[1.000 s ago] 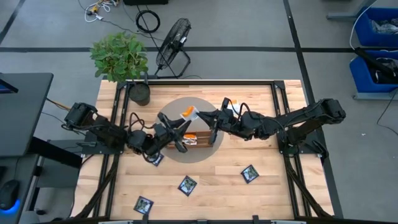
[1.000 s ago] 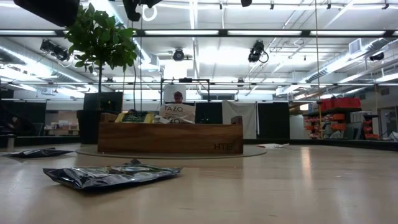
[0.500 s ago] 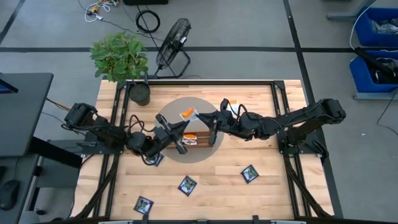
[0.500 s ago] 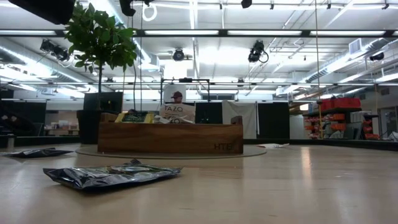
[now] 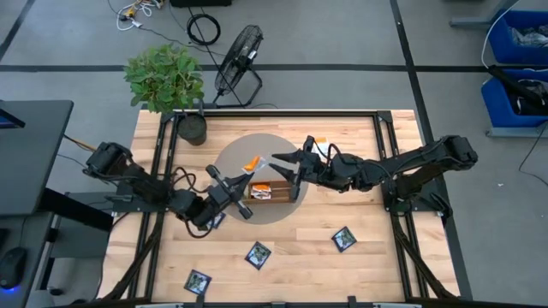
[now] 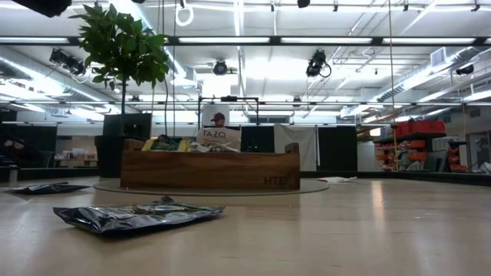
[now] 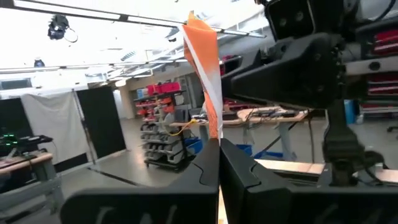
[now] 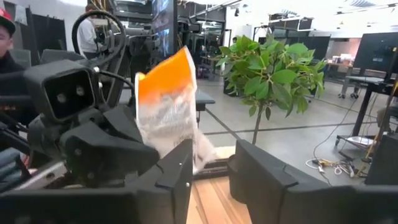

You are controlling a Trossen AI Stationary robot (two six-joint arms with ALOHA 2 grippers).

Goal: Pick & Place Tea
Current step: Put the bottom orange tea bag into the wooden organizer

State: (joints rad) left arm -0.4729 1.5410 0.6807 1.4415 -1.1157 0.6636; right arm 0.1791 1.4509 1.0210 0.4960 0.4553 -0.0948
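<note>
An orange-and-white tea sachet (image 5: 251, 164) is in the air over the round grey mat (image 5: 229, 154), with my left gripper (image 5: 246, 174) shut on it. The left wrist view shows the sachet (image 7: 204, 68) edge-on above the fingers. My right gripper (image 5: 278, 169) stands open just to the sachet's right; in its wrist view the sachet (image 8: 166, 102) rises beyond its spread fingers (image 8: 180, 171). Below them the wooden tray (image 5: 270, 190) rests on the mat and holds other sachets (image 6: 169, 143). Dark tea sachets (image 5: 258, 254) (image 5: 343, 239) (image 5: 198, 281) lie flat on the table. My left gripper pinches the sachet's lower edge (image 7: 214, 132) between its two fingers. The fingers come nearly level from the table's left, slanting a little upward. The sachet stands upright above the fingertips, lifted clear of the tray and the mat.
A potted plant (image 5: 164, 77) stands at the table's far left corner, with a floor fan (image 5: 238, 62) beyond the far edge. Another orange-and-white sachet (image 5: 315, 145) lies on the far side of my right arm. A dark sachet (image 6: 138, 216) lies close to the low camera.
My left gripper has shut on the orange-and-white sachet, and my right gripper has opened and let it go. The left gripper has rolled and carried the sachet a little toward the table's left and near edges, away from the right gripper, which has stayed in place.
</note>
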